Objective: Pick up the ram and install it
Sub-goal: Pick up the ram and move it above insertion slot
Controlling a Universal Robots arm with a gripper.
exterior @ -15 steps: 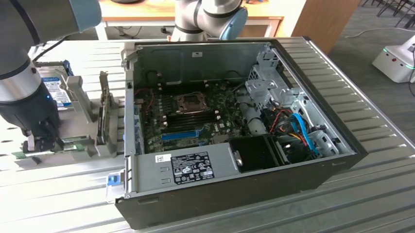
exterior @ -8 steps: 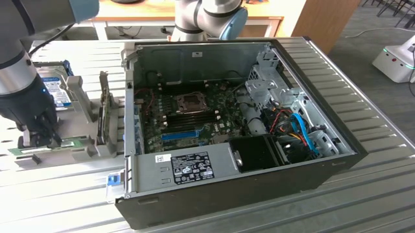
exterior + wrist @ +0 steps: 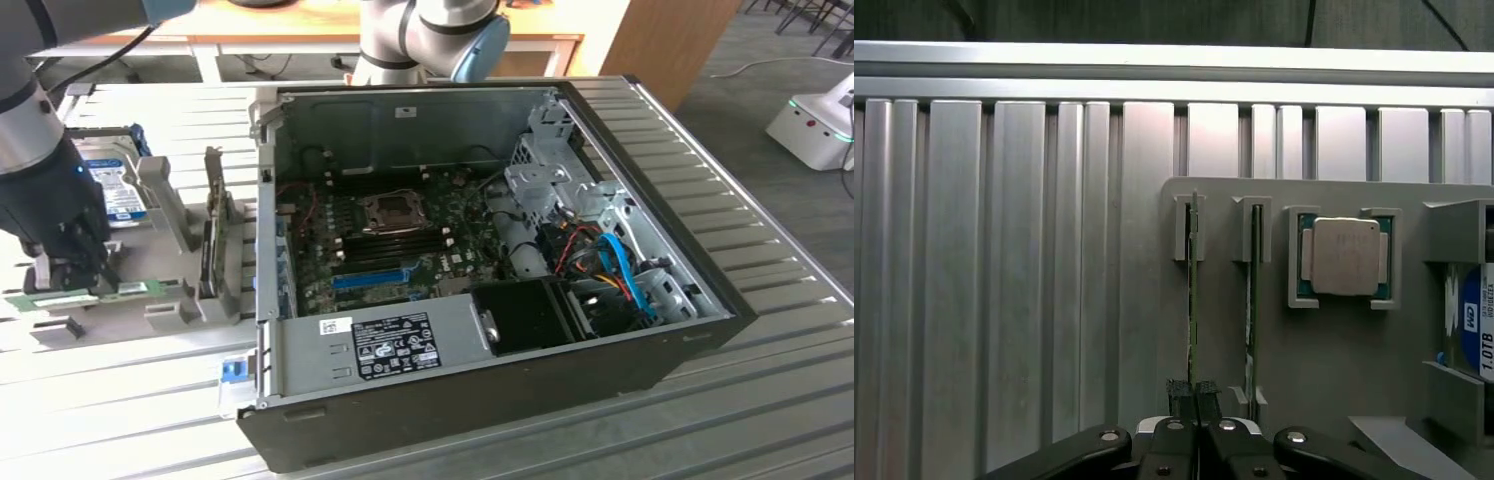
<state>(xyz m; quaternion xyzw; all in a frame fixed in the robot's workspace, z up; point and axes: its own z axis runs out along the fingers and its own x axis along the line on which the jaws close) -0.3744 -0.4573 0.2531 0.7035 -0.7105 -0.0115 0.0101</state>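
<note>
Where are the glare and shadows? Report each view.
Exterior view: the table glares pale, while the computer case interior sits in shadow. Wrist view: bright streaks run along the table's ribs; the gripper, shut on the ram, looks dark.

Gripper (image 3: 1194,392) clamped on ram (image 3: 1193,290), edge-on in grey holder (image 3: 1324,350); second stick (image 3: 1253,290) just beside; CPU (image 3: 1344,257) near.

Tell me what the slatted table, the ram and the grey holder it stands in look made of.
Table: bare metal, probably aluminium; ribbed slats with a dull silver sheen. Ram: thin greenish board seen edge-on, likely fibreglass circuit laminate. Holder: matte uniform grey, looks like plastic, though painted metal cannot be excluded.
</note>
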